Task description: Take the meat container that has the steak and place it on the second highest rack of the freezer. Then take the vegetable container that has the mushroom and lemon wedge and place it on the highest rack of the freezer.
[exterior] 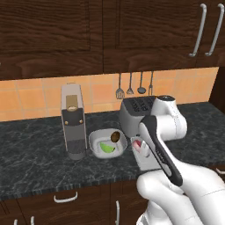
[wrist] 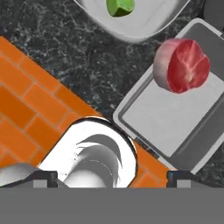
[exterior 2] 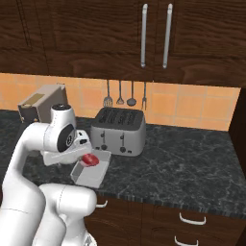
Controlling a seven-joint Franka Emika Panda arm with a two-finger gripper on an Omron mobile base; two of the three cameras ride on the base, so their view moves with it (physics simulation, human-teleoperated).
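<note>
1. Steak (wrist: 183, 64) lies at one end of a shallow grey tray (wrist: 175, 127), on the dark stone counter (exterior: 35, 149) near its front edge.
2. From the right base camera, the tray (exterior 2: 89, 175) sits in front of the silver toaster (exterior 2: 118, 129), with the red steak (exterior 2: 89, 159) at the end nearer the toaster.
3. The claw (wrist: 111, 177) hangs above the counter with its two tips spread wide, pinching nothing.
4. In the hand camera, the steak and tray lie ahead of the claw and off toward its right tip (wrist: 180, 177), apart from both tips.
5. A white bowl (exterior: 107, 143) just beside the tray holds a green lemon wedge (exterior: 107, 147) and a brown mushroom (exterior: 116, 137).
6. A tall grey coffee machine (exterior: 73, 121) stands left of the bowl.
</note>
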